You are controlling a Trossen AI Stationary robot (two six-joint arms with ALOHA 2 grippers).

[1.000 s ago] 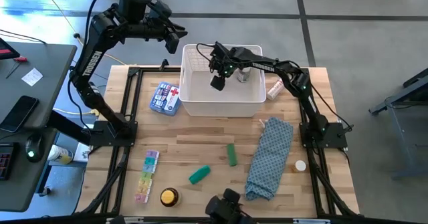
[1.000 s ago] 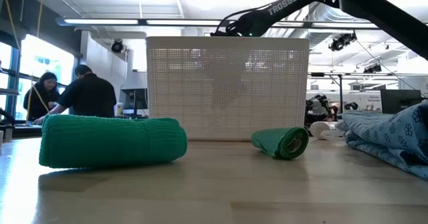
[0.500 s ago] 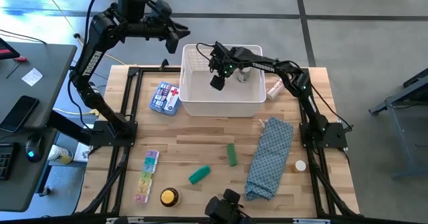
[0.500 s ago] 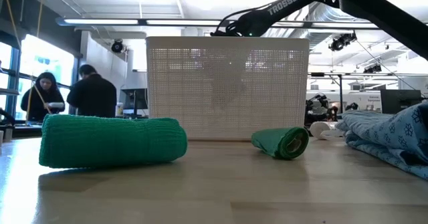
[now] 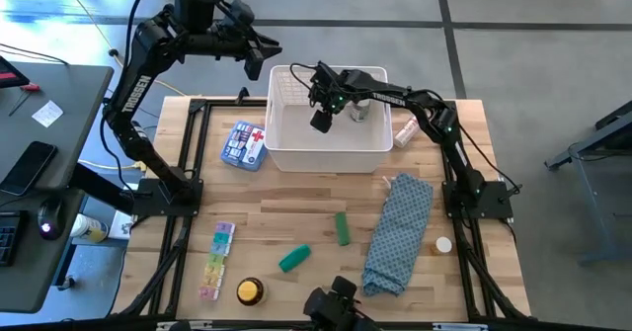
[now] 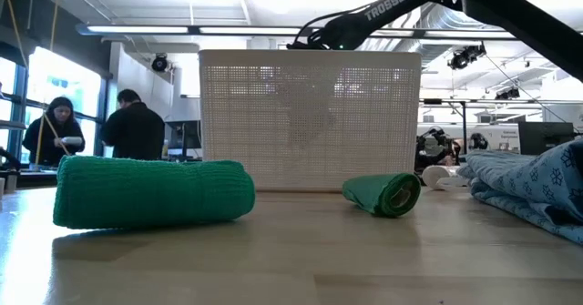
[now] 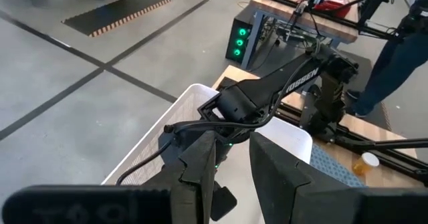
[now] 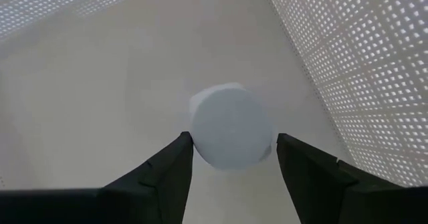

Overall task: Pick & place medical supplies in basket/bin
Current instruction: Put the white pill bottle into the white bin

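Observation:
My right gripper reaches down inside the white lattice basket, shut on a white-capped bottle that the high view hides beneath it. Another bottle stands in the basket under the right forearm. My left gripper waits open, raised beyond the basket's far left corner. On the table lie the red-cross pack, the rainbow pill organiser, the yellow tin, two green rolls, a pinkish tube and a small white-capped bottle. My right gripper has the bottle's round white cap between its two fingers, one on each side, coming from above and pointing down into the basket. The bottle is upright, its top facing the wrist camera. Whether its base stands on the basket floor, I cannot tell.
The long blue patterned cloth lies along the table's right side. The basket's walls stand close around my right gripper. Bare wood shows between the basket and the green rolls. People stand in the room beyond the table.

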